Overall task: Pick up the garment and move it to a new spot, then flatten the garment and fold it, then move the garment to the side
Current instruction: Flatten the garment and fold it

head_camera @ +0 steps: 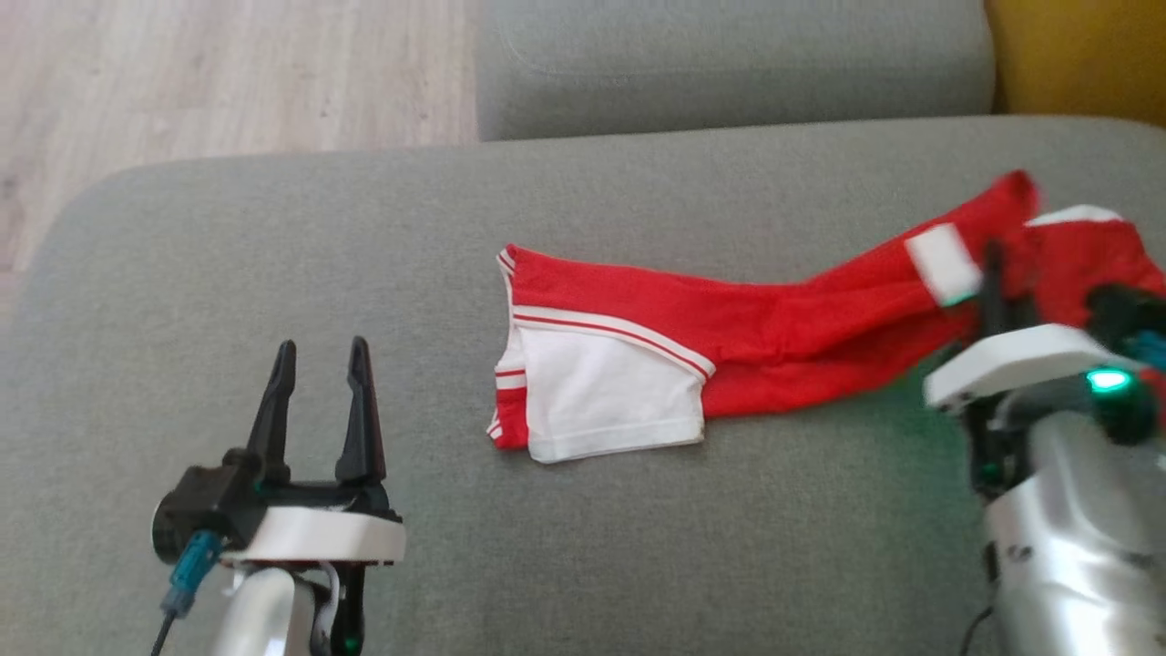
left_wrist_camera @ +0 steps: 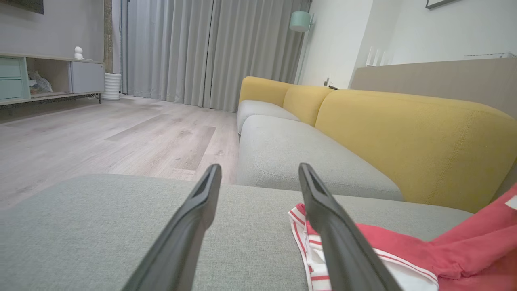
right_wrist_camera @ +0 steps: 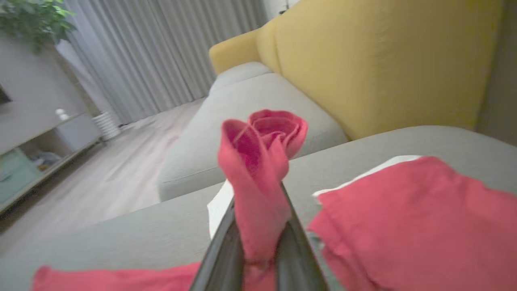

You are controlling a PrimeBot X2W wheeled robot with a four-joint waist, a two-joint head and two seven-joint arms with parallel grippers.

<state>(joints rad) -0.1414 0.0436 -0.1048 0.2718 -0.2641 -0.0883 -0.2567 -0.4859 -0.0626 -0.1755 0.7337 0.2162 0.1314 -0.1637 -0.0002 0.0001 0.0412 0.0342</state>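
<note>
Now, garments: two red garments, one with a white panel and striped trim at its left end, and another with a white edge at the far right.
First garment's position: stretched across the near grey seat cushion (head_camera: pixel 273 273); the white end lies flat near the middle and the right end is raised off the fabric.
Grippers: two.
Left gripper (head_camera: pixel 322 351): its two dark fingers are spread with nothing between them, over the cushion to the garment's left and apart from it.
Right gripper (head_camera: pixel 993 264): its two fingers are clamped on a bunched red fold at the garment's right end, and the fold pokes up past the fingertips in the right wrist view.
Grey cushions: two, the second cushion (head_camera: pixel 729 64) beyond the first.
Yellow backrest (head_camera: pixel 1075 55): one corner at the head view's upper right.
Wooden floor (head_camera: pixel 182 73): upper left.
</note>
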